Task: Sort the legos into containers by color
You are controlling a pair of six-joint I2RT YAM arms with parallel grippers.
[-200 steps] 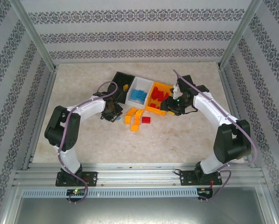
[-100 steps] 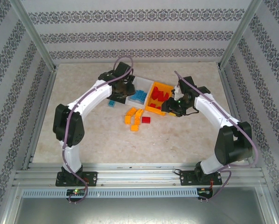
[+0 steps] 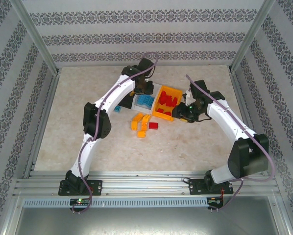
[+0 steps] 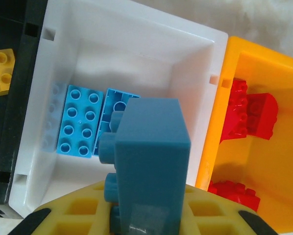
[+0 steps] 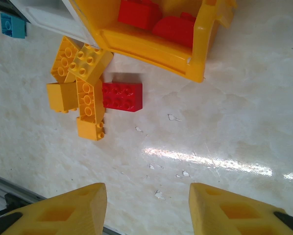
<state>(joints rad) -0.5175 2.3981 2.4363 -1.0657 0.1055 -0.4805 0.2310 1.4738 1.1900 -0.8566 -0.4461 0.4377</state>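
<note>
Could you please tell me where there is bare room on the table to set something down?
Crowded: in front of the orange bin, where orange-yellow bricks and a red brick cluster. Bare: the table between that cluster and the near edge, and left of the loose blue brick.

The left arm [image 3: 98, 120] is leaning far forward with its elbow raised, and the left gripper [image 3: 143, 89] is pointing down, its fingers [image 4: 63, 220] pinching a blue brick [image 4: 151, 156]. The right arm [image 3: 230, 127] is bending inward, and the right gripper [image 5: 147, 205] is hanging well above the table, its jaws standing partly apart and gripping nothing.
</note>
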